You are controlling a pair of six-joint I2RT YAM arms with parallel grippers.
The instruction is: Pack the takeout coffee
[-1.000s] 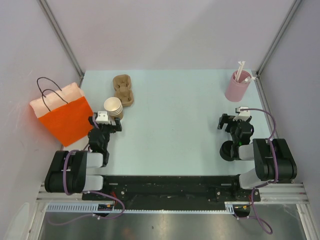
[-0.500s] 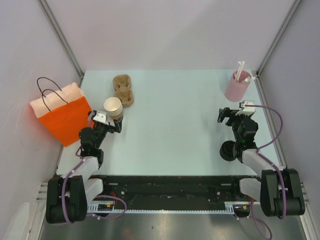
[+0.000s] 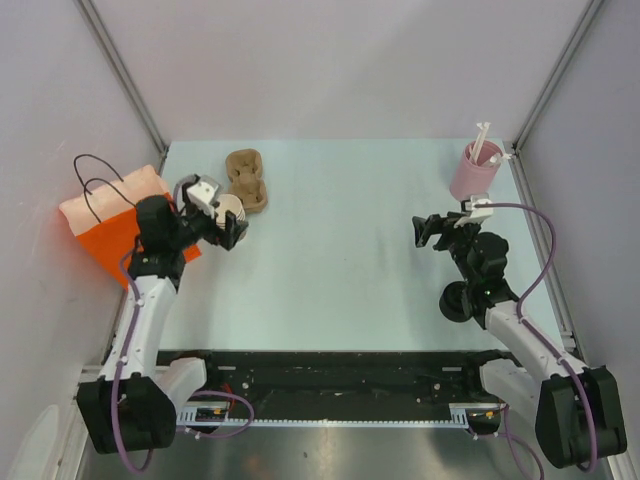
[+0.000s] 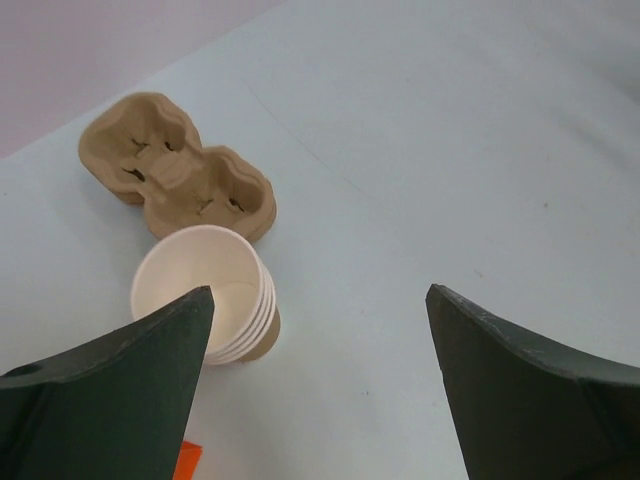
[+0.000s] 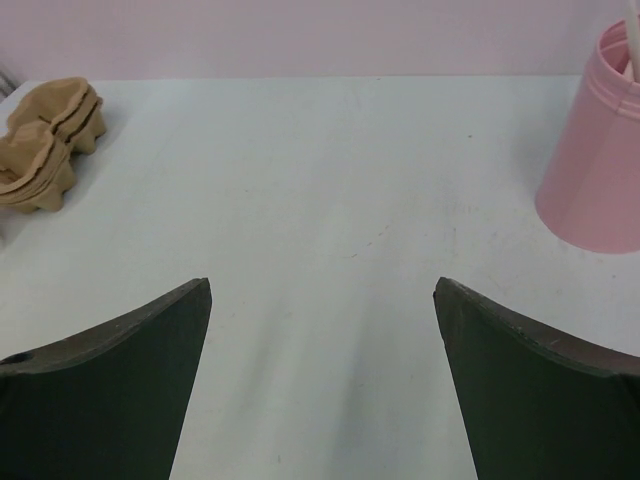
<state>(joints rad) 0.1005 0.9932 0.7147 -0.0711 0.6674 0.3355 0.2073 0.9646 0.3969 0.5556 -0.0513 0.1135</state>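
Tan paper cups [image 4: 215, 275] stacked by pulp tray [image 4: 170, 170], nothing packed yet I reckon; left gripper [image 4: 318, 295] & right gripper [image 5: 320, 285] spread, empty

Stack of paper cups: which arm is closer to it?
Left. The left arm holds its open jaws close by the stack of cups; the right arm is far across the table, near the pink tub.

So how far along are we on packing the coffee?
Nothing looks done yet: the nested paper cups stand lidless on the table beside the pulp tray, outside the orange bag. In hand: the left hand is open right by the cups, gripping nothing; the right hand is open over bare table. Left: grasp the cups and get them into the bag, probably via the tray.
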